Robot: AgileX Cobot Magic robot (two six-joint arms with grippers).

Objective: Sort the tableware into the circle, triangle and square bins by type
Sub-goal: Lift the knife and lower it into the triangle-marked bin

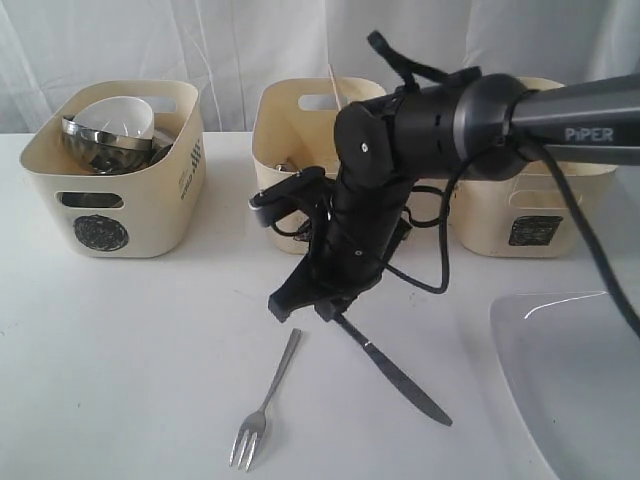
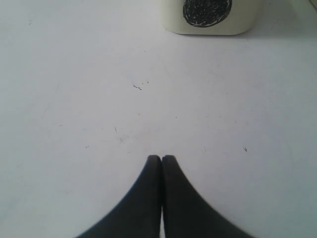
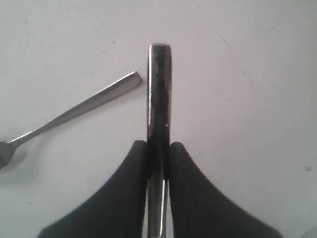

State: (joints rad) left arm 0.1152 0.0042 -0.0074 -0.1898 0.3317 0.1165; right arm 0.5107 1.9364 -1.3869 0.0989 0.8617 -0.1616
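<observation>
Smooth white tabletop point(image 1: 120, 380), white curtain point(image 1: 200, 40) behind; my right gripper point(image 3: 158, 144) pinches the slim steel knife point(image 3: 159, 84), left gripper point(image 2: 162, 158) pressed together.

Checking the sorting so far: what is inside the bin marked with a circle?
A small white bowl lies tilted over a steel bowl in the circle bin. Anything beneath them is hidden by its wall.

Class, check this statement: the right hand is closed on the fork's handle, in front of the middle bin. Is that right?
No. The right hand is closed on the knife by its handle, not the fork, which lies free on the table beside it. The right wrist view shows this. It is in front of the middle bin, as stated.
</observation>
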